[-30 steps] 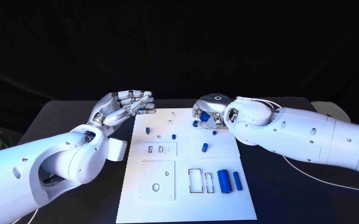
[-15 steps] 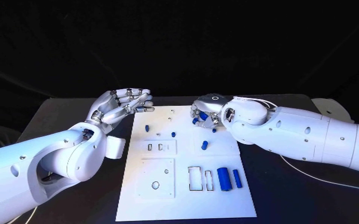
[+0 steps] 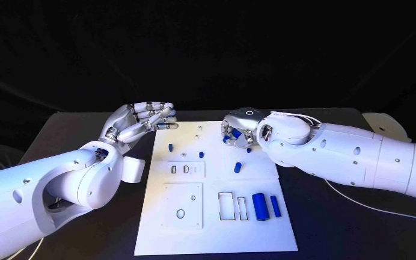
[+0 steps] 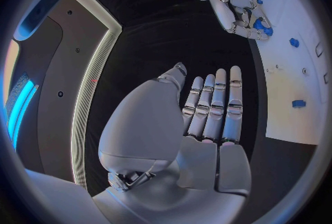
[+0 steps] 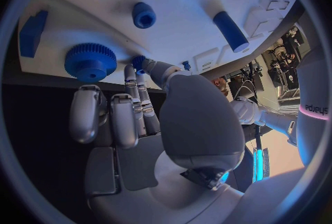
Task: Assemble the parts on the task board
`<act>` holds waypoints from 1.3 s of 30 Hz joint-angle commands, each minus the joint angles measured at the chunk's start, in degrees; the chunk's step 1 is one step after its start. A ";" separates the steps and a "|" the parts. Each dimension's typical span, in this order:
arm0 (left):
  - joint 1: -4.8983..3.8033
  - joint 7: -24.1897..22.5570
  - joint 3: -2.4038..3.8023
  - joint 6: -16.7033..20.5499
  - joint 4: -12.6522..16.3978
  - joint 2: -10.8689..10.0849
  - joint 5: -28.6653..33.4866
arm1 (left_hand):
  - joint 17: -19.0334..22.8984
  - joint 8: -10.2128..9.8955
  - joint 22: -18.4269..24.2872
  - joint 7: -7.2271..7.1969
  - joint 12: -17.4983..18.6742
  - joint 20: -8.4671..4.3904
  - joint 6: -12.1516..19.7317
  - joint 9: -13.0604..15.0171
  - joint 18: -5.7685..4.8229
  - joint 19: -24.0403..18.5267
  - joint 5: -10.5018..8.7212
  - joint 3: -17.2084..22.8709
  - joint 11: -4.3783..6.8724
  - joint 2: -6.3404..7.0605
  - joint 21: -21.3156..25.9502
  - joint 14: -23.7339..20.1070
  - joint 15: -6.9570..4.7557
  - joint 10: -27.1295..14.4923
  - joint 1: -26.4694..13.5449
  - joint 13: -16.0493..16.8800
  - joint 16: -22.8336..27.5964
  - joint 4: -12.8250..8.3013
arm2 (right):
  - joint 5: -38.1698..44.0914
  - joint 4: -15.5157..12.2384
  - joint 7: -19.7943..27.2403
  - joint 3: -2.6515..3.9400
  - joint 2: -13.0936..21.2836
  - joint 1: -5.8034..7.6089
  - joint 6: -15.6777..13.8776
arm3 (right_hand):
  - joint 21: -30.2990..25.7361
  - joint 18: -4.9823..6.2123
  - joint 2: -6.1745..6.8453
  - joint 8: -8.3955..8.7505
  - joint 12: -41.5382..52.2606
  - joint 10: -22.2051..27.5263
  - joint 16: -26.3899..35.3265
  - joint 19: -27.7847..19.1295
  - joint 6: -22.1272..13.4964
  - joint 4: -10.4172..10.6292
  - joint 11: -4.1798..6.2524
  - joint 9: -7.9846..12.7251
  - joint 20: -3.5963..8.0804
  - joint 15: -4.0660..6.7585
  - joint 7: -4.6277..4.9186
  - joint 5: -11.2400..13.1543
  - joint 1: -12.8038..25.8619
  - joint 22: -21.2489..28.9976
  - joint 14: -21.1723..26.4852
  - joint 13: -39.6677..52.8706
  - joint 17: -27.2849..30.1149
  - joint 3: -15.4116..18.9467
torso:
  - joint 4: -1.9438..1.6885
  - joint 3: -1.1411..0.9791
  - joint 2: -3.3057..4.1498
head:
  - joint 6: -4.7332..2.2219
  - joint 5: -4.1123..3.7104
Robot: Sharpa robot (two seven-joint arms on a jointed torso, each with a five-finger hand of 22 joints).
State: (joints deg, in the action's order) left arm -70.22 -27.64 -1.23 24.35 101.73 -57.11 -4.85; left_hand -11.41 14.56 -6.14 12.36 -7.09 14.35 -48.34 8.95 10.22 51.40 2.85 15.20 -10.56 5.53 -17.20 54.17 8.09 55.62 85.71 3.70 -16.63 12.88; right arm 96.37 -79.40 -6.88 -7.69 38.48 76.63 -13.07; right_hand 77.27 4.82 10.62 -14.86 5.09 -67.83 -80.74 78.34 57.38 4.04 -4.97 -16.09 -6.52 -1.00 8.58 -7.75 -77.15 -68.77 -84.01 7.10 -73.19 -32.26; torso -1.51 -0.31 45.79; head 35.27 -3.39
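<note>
board (image 3: 217, 212): white, mid counter (image 3: 61, 133)
right hand (image 3: 237, 129): over board's far edge, fingers curled near a blue gear (image 5: 90, 61), grip unclear
left hand (image 3: 143, 120): empty, fingers apart, just off board's far-left corner

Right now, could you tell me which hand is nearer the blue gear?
Right. The right hand hovers at the blue gear; the left hand sits beyond the task board's opposite edge.

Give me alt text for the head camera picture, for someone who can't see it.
A white task board lies on a black table with small blue parts on it; the right hand holds a blue part at its far edge, while the left hand hovers beside the board.
</note>
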 commanded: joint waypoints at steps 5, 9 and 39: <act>-0.09 -0.05 0.05 -1.06 0.18 0.03 0.33 | -0.11 -0.17 0.12 1.35 0.39 0.03 -0.21 -0.06 0.31 0.20 0.28 0.35 -0.23 0.50 0.00 0.10 0.22 0.34 -0.04 0.01 0.28 0.03 | 1.51 -0.01 -0.89 -0.02 -0.37 -0.10 -2.27 | 0.84 -0.70 -0.85 -1.23 0.59 -1.47 -0.69 0.71 1.40 -0.07 0.44 -0.89 0.20 0.85 -0.43 0.38 -0.08 -1.09 -2.97 0.50 -0.34 -0.74 | -0.09 0.06 0.11 | -0.03 0.00; -0.10 0.07 0.05 -1.06 0.21 -0.01 0.34 | -0.12 -0.22 0.15 1.40 0.47 0.04 -0.16 -0.08 0.31 0.20 0.27 0.37 -0.27 0.50 0.03 0.07 0.24 0.30 -0.07 0.00 0.32 0.04 | 1.72 0.30 -1.36 -0.02 -0.58 -0.12 -2.60 | 0.79 -0.68 -0.77 -1.27 0.52 -1.36 -0.70 0.63 1.37 -0.14 0.42 -0.95 0.23 0.86 -0.43 0.38 -0.07 -1.00 -2.96 0.51 -0.34 -0.75 | -0.07 0.15 0.14 | -0.11 0.00; -0.11 0.34 0.05 -1.37 -0.26 0.36 0.86 | -0.15 -0.34 0.23 1.50 0.67 0.07 -0.06 -0.13 0.29 0.18 0.26 0.47 -0.35 0.46 0.10 -0.01 0.31 0.21 -0.11 -0.01 0.45 0.05 | 2.15 3.12 -1.84 0.26 -4.80 0.23 -14.96 | 6.84 -2.59 -0.93 -2.66 0.49 -2.16 -0.11 5.68 1.36 -0.60 0.65 -2.79 0.51 1.08 -0.59 -2.53 0.87 -10.87 -2.53 1.23 1.30 -1.36 | -0.45 0.12 0.57 | -0.79 0.28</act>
State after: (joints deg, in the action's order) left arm -70.26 -27.04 -1.23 24.13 101.43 -56.91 -4.23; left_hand -11.51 14.56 -5.98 12.36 -6.62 14.35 -48.35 8.90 10.22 51.39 2.85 15.36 -10.56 5.53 -17.20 54.16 8.09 55.62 85.71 3.70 -16.41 13.05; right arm 97.75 -76.63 -8.38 -7.46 33.97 76.83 -26.32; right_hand 83.98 3.01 9.74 -17.20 5.41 -69.76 -81.03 83.52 58.62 3.39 -4.16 -18.77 -6.05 -0.18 7.95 -10.31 -76.66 -74.94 -84.03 8.39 -71.86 -33.19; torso -1.85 -0.16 46.30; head 34.37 -3.19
